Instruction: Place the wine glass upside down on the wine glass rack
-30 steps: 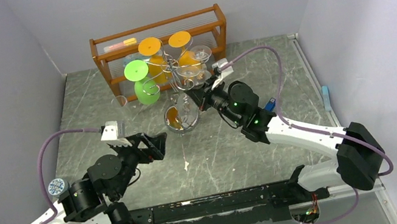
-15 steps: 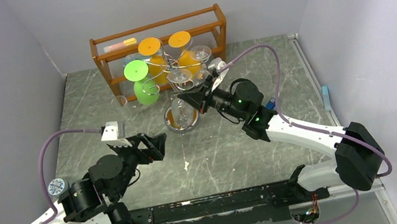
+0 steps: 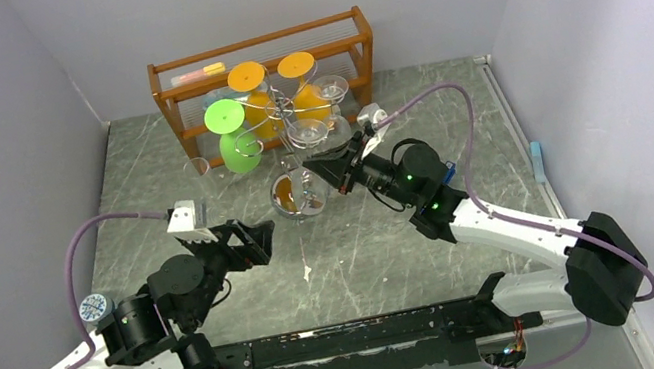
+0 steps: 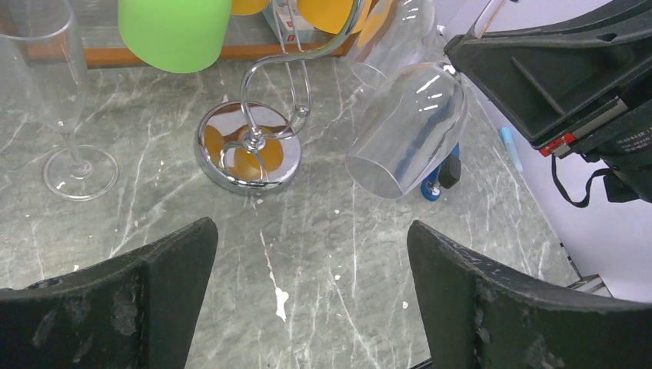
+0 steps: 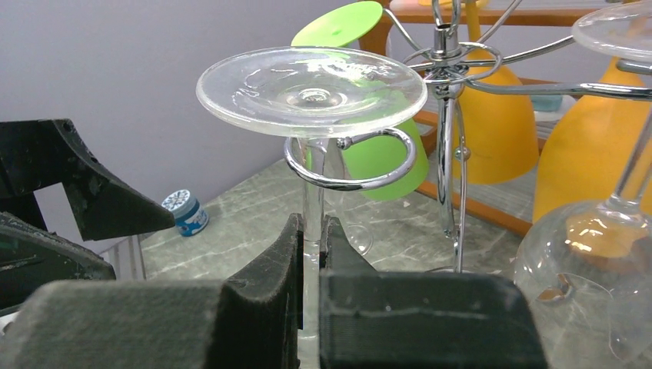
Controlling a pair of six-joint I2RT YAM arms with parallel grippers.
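- Top external view: the left gripper (image 3: 257, 242) sits on the near-left side of the rack (image 3: 296, 195), well apart from it. Its jaws are spread wide and hold nothing.
- The right gripper (image 3: 324, 162) is just right of the rack pole, with its fingers (image 5: 261, 307) clamped narrow on the stem of the wine glass (image 3: 307, 132).
- The wine glass is inverted: foot up, bowl down and tilted, off the table and beside the rack base.
- Right wrist view: the stem passes through a curled rack arm, with the foot just above the curl. Whether the foot touches the wire cannot be told.
- A flute (image 3: 198, 167) stands upright on the table left of the rack.
- A green glass (image 3: 233, 135) hangs inverted on the rack's left side, and two orange glasses (image 3: 251, 91) hang on its far side.
- A wooden shelf (image 3: 258, 44) stands behind the rack.
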